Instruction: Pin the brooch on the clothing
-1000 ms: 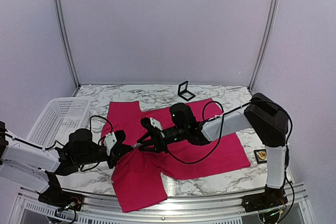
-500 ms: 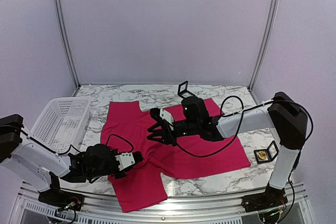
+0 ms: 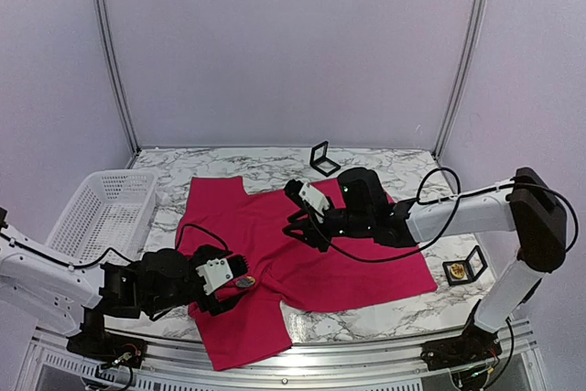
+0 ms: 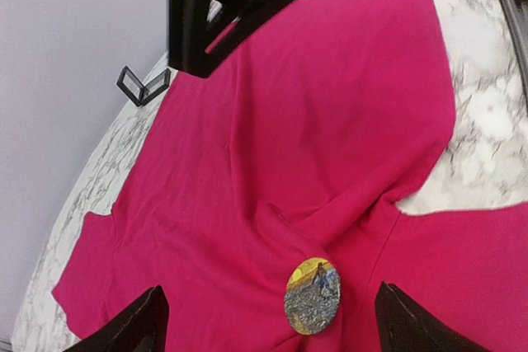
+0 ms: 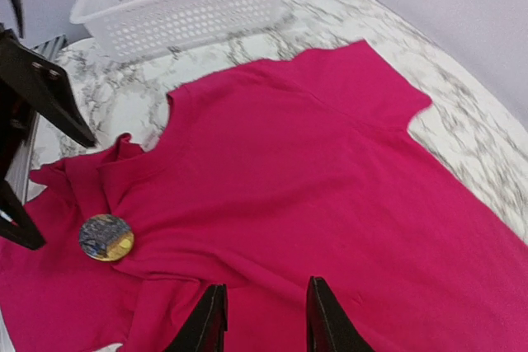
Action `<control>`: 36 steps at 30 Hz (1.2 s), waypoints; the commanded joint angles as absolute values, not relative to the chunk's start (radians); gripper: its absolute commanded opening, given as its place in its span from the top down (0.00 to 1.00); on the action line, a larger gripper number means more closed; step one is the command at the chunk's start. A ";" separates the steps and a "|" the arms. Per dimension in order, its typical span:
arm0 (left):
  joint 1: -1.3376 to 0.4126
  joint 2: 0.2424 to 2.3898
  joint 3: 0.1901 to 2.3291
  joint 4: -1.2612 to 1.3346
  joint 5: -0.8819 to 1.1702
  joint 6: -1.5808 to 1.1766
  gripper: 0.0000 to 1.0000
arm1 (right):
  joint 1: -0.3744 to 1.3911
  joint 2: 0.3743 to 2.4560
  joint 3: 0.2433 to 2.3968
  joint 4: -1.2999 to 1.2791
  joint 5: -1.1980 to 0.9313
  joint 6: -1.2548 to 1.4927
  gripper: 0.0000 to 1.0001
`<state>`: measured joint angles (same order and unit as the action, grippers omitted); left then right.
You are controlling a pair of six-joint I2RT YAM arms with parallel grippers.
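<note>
The clothing, a magenta-pink T-shirt, lies spread and creased on the marble table. The brooch, an oval painted badge in yellow, blue and grey, sits on a raised fold of the clothing. My left gripper is open wide on either side of it, touching nothing. From above, the brooch shows just off the left gripper. My right gripper hovers over the clothing with a narrow empty gap, well right of the brooch. Seen from above, the right gripper is over the shirt's middle.
A white mesh basket stands at the left of the table. A small black frame stand sits at the back. Another black stand with a gold piece is at the right edge, near the right arm's base.
The left gripper, shut a second ago, has drawn back toward the near edge and opened, leaving the brooch on the shirt. The right gripper has pulled away to the right.
</note>
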<state>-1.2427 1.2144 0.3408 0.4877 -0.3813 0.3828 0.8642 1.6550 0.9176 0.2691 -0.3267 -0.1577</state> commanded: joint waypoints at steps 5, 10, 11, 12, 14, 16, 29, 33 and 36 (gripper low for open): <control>-1.165 1.092 0.447 0.369 -0.252 0.161 0.05 | 0.745 1.624 0.930 0.029 -0.031 0.124 0.78; -0.910 1.209 0.609 0.270 -0.202 -0.109 0.05 | 0.700 1.592 0.861 -0.050 0.092 0.209 0.82; -0.871 1.250 0.648 0.234 -0.202 -0.143 0.05 | 0.694 1.591 0.850 -0.067 0.108 0.218 0.83; -0.839 1.297 0.694 0.187 -0.217 -0.178 0.06 | 0.687 1.589 0.840 -0.081 0.120 0.228 0.83; -0.785 1.422 0.791 0.056 -0.269 -0.233 0.07 | 0.667 1.585 0.814 -0.102 0.140 0.258 0.85; -0.723 1.528 0.868 -0.037 -0.271 -0.282 0.09 | 0.640 1.580 0.780 -0.100 0.144 0.283 0.86; -0.457 1.971 1.103 -0.056 -0.186 -0.382 0.18 | 0.428 1.684 0.757 -0.084 0.111 0.295 0.87; -0.399 2.116 1.259 -0.083 -0.139 -0.373 0.20 | 0.350 1.724 0.796 -0.089 0.086 0.263 0.87; -0.383 2.196 1.372 -0.119 -0.149 -0.342 0.21 | 0.323 1.746 0.830 -0.099 0.080 0.231 0.86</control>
